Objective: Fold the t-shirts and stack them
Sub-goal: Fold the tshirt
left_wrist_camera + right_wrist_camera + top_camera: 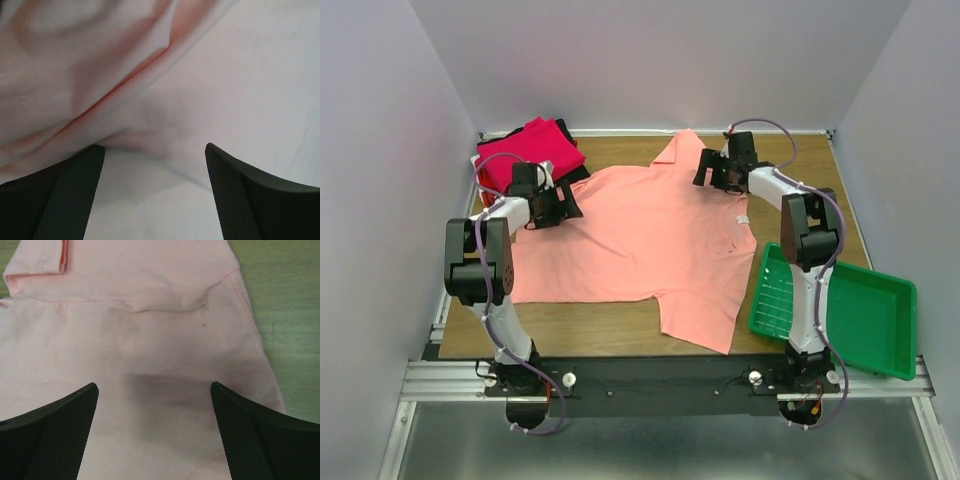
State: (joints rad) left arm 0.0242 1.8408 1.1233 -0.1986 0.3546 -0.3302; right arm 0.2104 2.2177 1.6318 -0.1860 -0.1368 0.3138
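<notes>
A salmon-pink t-shirt (650,240) lies spread flat on the wooden table, its small white neck label (742,219) toward the right. My left gripper (570,205) sits low over the shirt's far-left edge, jaws open; in the left wrist view wrinkled pink cloth (165,100) fills the space ahead of that gripper (155,147). My right gripper (706,170) hovers open over the far sleeve (125,285), and the right wrist view shows flat cloth between the fingers of the gripper (154,386). Folded magenta, red and black t-shirts (530,150) are stacked at the back left.
A green plastic tray (865,320) sits at the near right, overhanging the table's edge. Bare wood (800,150) shows at the back right beside the shirt. Grey walls close in the table on three sides.
</notes>
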